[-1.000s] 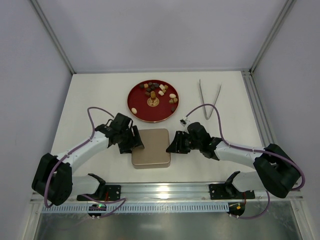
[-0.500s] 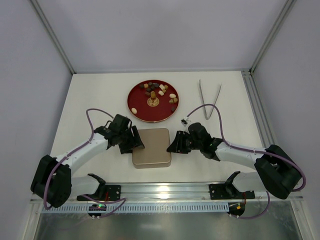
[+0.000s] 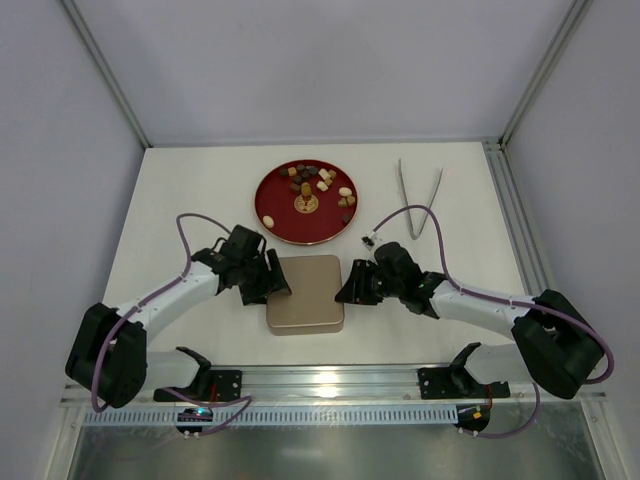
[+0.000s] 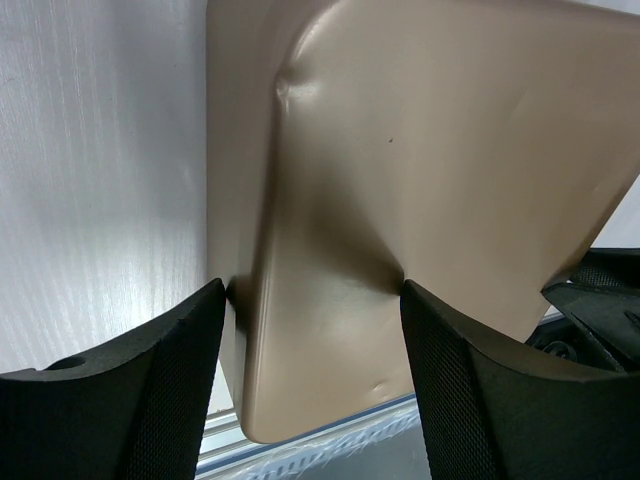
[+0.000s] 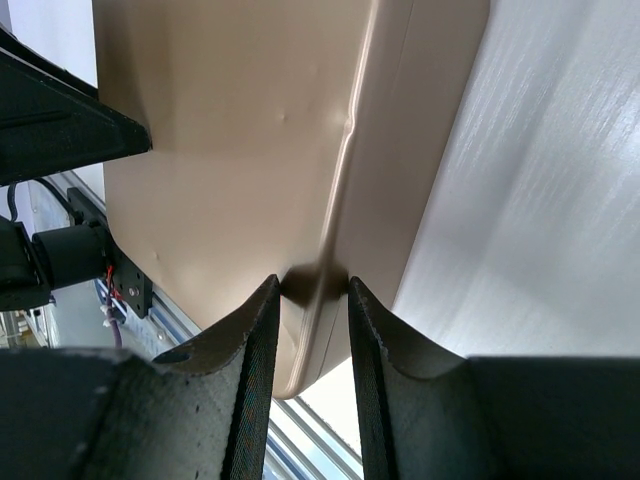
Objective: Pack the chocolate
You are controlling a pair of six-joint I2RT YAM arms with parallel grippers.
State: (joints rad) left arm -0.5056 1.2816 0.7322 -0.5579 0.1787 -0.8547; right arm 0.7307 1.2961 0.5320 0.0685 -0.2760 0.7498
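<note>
Chocolate [image 3: 322,180]: loose on red plate [image 3: 283,226] at table [image 3: 190,200] far centre, well apart from both grippers. 1 gold tin [image 3: 305,292], lid on, lies nearer. Left gripper [image 3: 268,285] [image 4: 310,300]: jaws wide around tin's left edge, both fingers against it; clamping cannot be told. Right gripper [image 3: 350,288] [image 5: 315,290]: jaws narrow, pinching tin's right rim. Tongs [image 3: 413,228] lie far right.

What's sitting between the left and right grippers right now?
The closed tan tin box, seen in the top external view. The left gripper meets its left edge and the right gripper its right edge; nothing else lies between them.
</note>
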